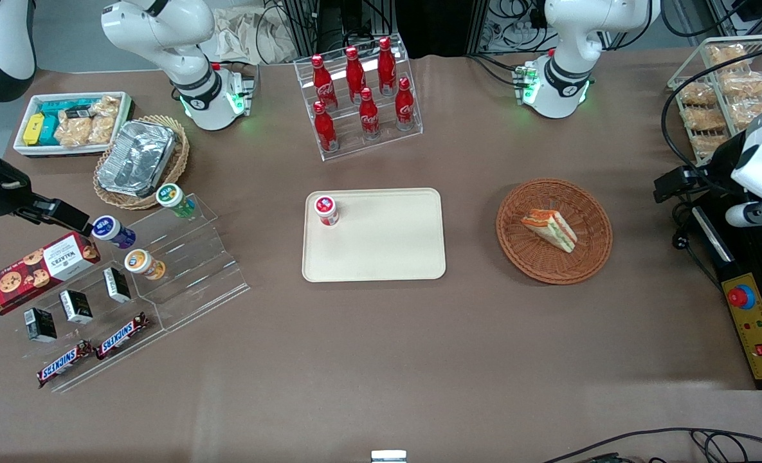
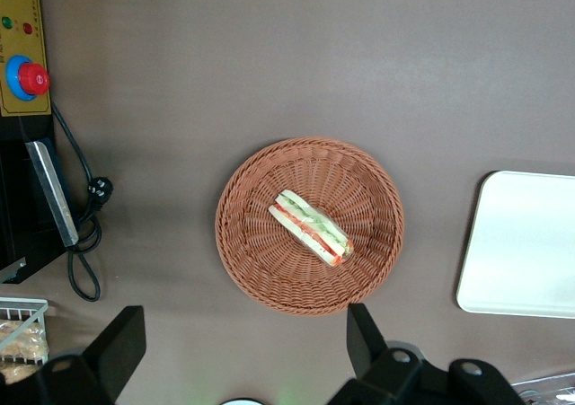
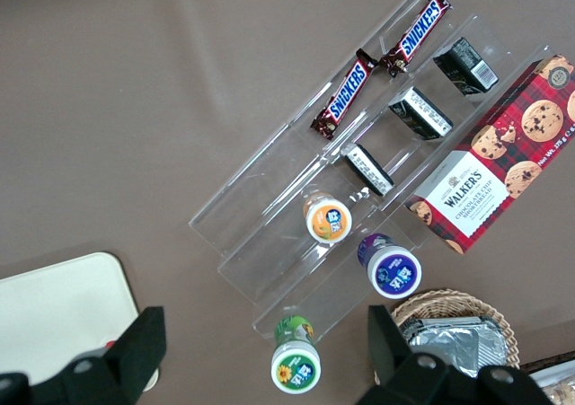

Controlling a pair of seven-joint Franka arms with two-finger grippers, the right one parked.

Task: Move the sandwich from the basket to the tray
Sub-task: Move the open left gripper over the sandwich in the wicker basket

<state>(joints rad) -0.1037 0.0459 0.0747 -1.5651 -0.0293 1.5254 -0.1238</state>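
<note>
Sandwich sits mid-basket, rim clear all round; gripper wide open, empty, high above the basket; tray near.

even overhead light — soft shadows, sharp.

The sandwich lies in the basket beside the tray, with the open-fingered tool high above the basket.

Glossy white rounded arm shells with black joint bands and green glowing lights at both bases; the hand has black angular fingers, spread apart.
</note>
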